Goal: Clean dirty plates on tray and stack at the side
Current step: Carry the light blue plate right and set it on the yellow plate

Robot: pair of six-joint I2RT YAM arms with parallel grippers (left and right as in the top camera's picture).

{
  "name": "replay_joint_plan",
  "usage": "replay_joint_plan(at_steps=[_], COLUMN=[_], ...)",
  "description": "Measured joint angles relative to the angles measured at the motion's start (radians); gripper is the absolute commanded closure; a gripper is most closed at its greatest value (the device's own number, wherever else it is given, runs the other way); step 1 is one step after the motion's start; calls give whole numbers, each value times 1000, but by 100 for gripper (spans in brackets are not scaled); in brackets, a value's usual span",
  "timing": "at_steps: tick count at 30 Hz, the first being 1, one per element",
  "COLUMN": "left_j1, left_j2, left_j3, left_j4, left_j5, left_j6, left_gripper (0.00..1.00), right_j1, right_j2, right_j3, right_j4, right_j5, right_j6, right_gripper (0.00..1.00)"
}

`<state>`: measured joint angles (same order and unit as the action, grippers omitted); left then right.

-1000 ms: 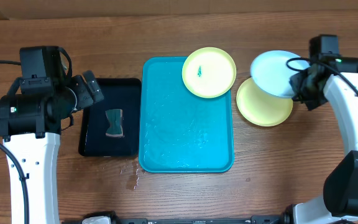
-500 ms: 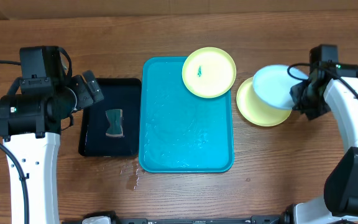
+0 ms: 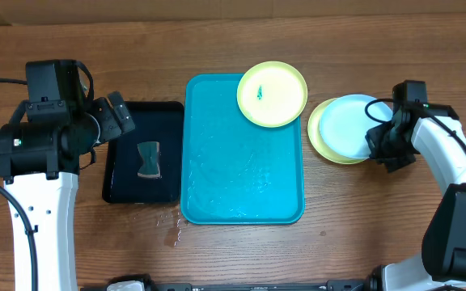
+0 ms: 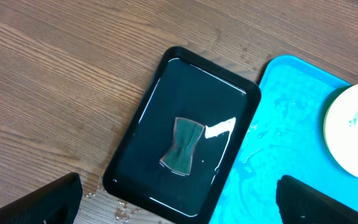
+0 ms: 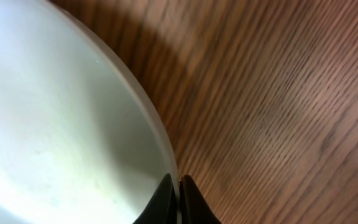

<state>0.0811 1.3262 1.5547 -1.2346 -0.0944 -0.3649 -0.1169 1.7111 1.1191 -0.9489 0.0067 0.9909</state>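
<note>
The turquoise tray (image 3: pixel 241 178) lies mid-table, wet. A lime-green plate (image 3: pixel 272 94) with a small teal smudge sits on its far right corner, overhanging the rim. Right of the tray a second green plate (image 3: pixel 314 137) rests on the table, mostly covered by the light blue plate (image 3: pixel 345 128). My right gripper (image 3: pixel 376 139) is shut on the blue plate's right rim. The right wrist view shows that rim (image 5: pixel 157 134) pinched in the gripper (image 5: pixel 179 193). My left gripper (image 3: pixel 120 117) hangs open over the black tray's left side, holding nothing (image 4: pixel 179 211).
A small black tray (image 3: pixel 120 182) left of the turquoise one holds a dark green sponge (image 3: pixel 148 159), which also shows in the left wrist view (image 4: pixel 182 146). Water drops (image 3: pixel 171 226) lie on the wood by the trays' front corners.
My right gripper has carried the blue plate left and down, from tilted over the far edge of the green plate to lying over it. The left arm has not moved.
</note>
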Motion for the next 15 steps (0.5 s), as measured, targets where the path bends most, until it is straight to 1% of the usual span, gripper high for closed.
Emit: replay_joint_plan(at_steps=[10,11,12,13,14,15], left_j1=[0,0,0,0,0,0], left_j2=[0,0,0,0,0,0], left_j3=[0,0,0,0,0,0], left_j4=[0,0,0,0,0,0], left_j5=[0,0,0,0,0,0], left_j6=[0,0,0,0,0,0], left_gripper=[0,0,0,0,0,0], right_j1=[32,36,43,50,58,67], right_j2=[0,0,0,0,0,0], right_j3=[-15,-15,-15,-15,-15,-16], right_j4=[5,5,6,5,5,5], right_j5=[-19,-19,-19,-18,-18,-17], right_j6=[0,0,3,5,5,0], right_gripper=[95,91,80,66,50,38])
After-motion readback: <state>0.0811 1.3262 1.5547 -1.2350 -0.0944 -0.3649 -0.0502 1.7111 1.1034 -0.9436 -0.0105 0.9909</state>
